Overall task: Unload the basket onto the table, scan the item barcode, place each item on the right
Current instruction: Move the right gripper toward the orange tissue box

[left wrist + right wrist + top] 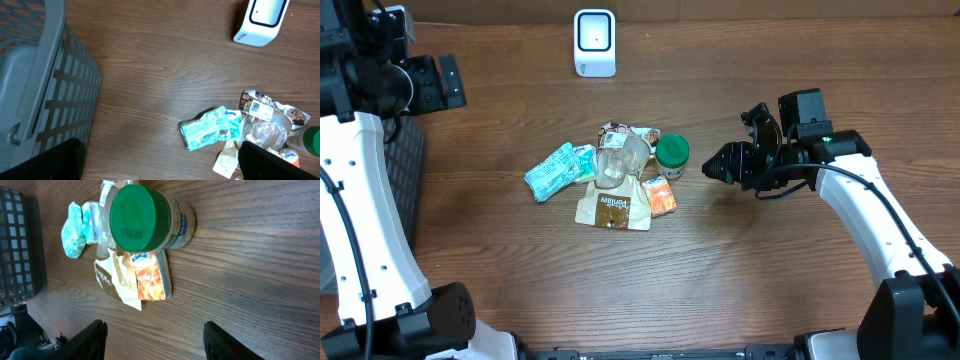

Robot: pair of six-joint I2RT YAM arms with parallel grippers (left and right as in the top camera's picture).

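Several items lie in a pile at mid-table: a teal tissue pack (558, 170) (210, 127), a clear plastic wrapper (615, 160), a brown packet (613, 208), an orange packet (662, 196) (150, 282) and a green-lidded jar (672, 153) (145, 217). The white scanner (594, 42) (261, 20) stands at the far edge. My right gripper (715, 168) (160, 340) hovers just right of the jar, open, with only bare wood between its fingers. Far to the left, my left gripper (453, 82) (160, 167) is open and holds nothing.
A grey slatted basket (405, 170) (40, 75) stands at the table's left edge, under the left arm. Bare wood lies between the pile and the scanner, and on the right around the right arm.
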